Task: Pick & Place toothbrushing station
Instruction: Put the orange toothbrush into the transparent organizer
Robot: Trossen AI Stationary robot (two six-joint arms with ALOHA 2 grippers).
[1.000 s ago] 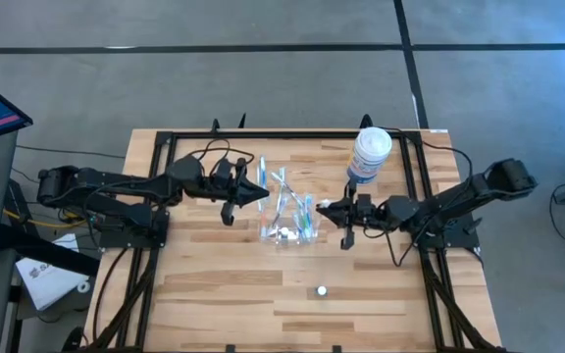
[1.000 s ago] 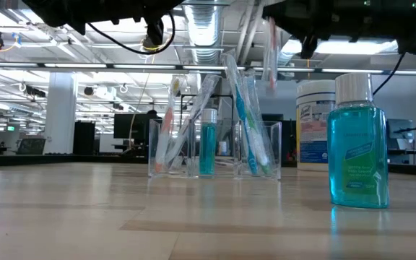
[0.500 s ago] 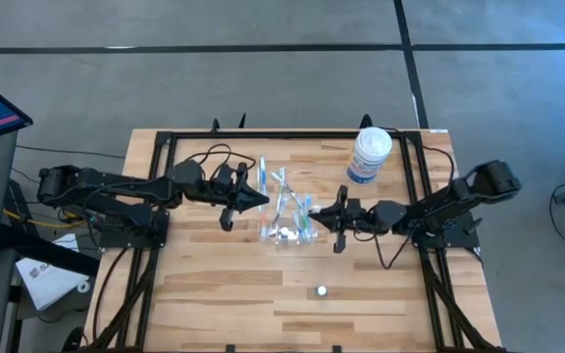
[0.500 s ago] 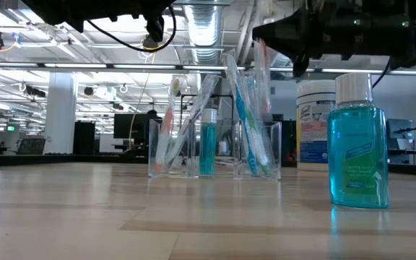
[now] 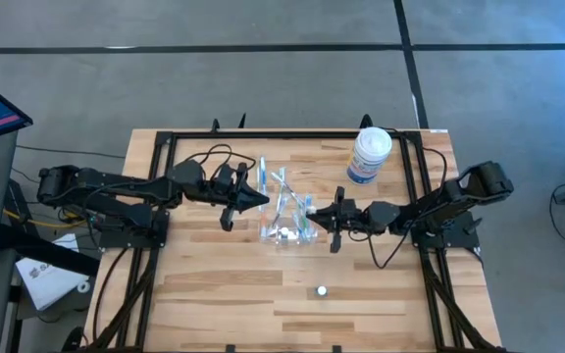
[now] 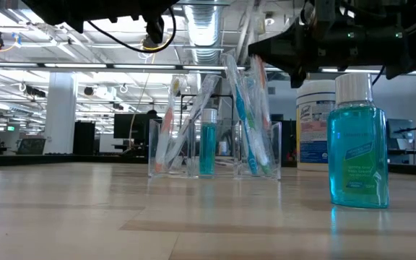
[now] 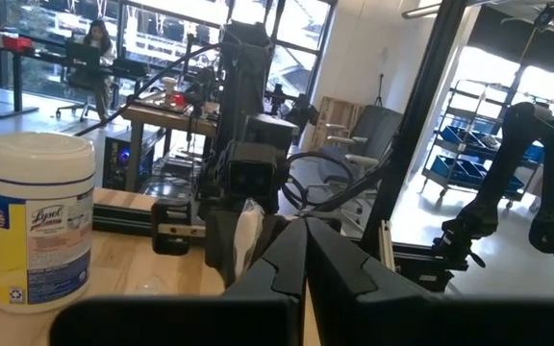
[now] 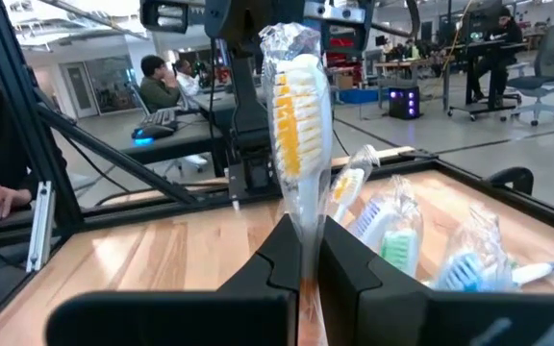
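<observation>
Judging by how things lie, the job looks well along but not finished: the clear holder (image 5: 287,224) in the middle of the surface (image 5: 214,284) already carries several wrapped toothbrushes (image 6: 255,130) leaning at angles in its compartments, with a small bottle of blue-green mouthwash with a white cap (image 6: 207,148) standing upright among them. The right tool (image 5: 320,219) hangs just beside the holder's right edge, its fingers pressed together on one more wrapped toothbrush (image 8: 301,106) with yellow-and-white bristles, held upright; the lower end of this one is already in a compartment, so placing it appears to be the step in hand. The left tool (image 5: 263,193) waits near the holder's upper left corner, fingers pressed together with nothing visibly between them. How many brushes remain to be moved cannot be told. The surface is pale wooden planking inside a dark metal frame (image 5: 292,134); on it stand a large white wipes tub (image 5: 369,155) near the far right corner, well apart from the holder, and a bottle of blue-green mouthwash (image 6: 357,141) with a white cap toward the near edge. Beyond lies an open workshop with grey floor, ceiling ducts, desks with monitors, shelving with blue bins, and people seated at workstations.
</observation>
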